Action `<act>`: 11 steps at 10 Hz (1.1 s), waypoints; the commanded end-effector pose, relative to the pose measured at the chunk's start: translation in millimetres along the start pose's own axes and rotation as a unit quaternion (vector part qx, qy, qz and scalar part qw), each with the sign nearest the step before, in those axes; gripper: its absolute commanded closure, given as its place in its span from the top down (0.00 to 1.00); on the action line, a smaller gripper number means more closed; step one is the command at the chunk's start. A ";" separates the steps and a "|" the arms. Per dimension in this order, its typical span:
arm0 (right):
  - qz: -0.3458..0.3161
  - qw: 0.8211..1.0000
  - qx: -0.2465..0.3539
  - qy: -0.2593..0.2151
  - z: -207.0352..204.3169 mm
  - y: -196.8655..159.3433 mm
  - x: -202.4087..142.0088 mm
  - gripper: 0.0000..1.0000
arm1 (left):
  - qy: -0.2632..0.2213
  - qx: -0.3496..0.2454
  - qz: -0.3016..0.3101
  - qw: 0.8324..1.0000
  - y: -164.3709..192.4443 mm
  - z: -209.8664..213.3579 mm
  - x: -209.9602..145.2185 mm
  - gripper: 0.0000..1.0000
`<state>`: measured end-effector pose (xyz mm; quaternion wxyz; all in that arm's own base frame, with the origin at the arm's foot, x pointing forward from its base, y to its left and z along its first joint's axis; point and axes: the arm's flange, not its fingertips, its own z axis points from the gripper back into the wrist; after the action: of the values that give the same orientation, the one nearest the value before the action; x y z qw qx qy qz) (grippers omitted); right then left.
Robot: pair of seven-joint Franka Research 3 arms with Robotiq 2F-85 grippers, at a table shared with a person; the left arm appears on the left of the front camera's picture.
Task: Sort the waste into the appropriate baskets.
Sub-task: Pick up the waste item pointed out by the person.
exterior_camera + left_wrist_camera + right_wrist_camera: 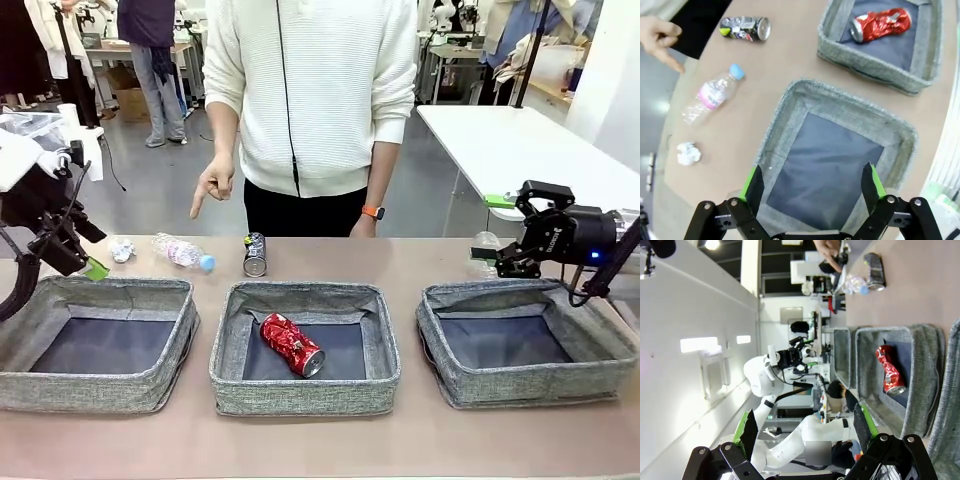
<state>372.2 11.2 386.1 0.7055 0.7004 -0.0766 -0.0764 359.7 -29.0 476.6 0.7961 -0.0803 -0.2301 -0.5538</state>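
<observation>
1. step in hand, as i read it: a pause between picks. the dented red can point(292, 344) already lies in the middle basket point(300, 292), and the rest of the waste waits on the desk point(400, 262).
2. the left pincer point(812, 175) is spread to its full width with nothing in it. it hangs over the left basket point(790, 107), near that basket's far wall.
3. from the left pincer, the paper wad point(122, 249) is nearest, just past the basket's far wall. the blue-capped bottle point(182, 251) lies on its side beyond the wad, and the dark can point(255, 254) lies farther off, behind the middle basket.
4. the right pincer point(490, 228) is likewise wide open and empty, above the far corner of the right basket point(530, 290). something clear point(485, 243) sits just behind it, probably the second bottle, though it is too hidden to be sure.
5. the person's hand point(213, 185) points a finger down toward the desk, above the bottle and wad.
6. the next move likely calls for the left pincer to reach out past the basket wall, come down over the wad or bottle, and close gently, since both are light and may skid.
</observation>
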 end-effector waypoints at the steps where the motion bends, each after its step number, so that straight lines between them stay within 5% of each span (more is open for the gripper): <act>1: 0.008 1.000 0.008 -0.001 -0.9 2.9 0.6 1.00 | -0.024 -0.013 0.025 0.999 -2.4 3.2 0.1 1.00; 4: 0.008 1.000 0.008 -0.001 -0.9 2.9 0.6 1.00 | 0.089 0.057 -0.094 0.990 1.1 -4.7 4.4 1.00; 5: 0.008 1.000 0.008 -0.001 -0.9 2.9 0.6 1.00 | 0.144 0.036 -0.181 0.972 34.0 -9.7 22.4 1.00; 7: 0.008 1.000 0.008 -0.001 -0.9 2.9 0.6 1.00 | 0.226 -0.007 -0.251 0.941 108.2 -35.4 59.4 1.00; 10: 0.008 1.000 0.008 -0.001 -0.9 2.9 0.6 1.00 | 0.216 -0.094 -0.307 0.922 166.2 -84.2 72.3 1.00; 11: 0.008 1.000 0.008 -0.001 -0.9 2.9 0.6 1.00 | 0.171 -0.084 -0.261 0.946 185.5 -95.7 71.4 1.00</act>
<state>372.3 11.4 386.1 0.7054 0.7005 -0.0765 -0.0763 565.1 -65.4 435.7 0.6268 0.0525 -0.0223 -0.7771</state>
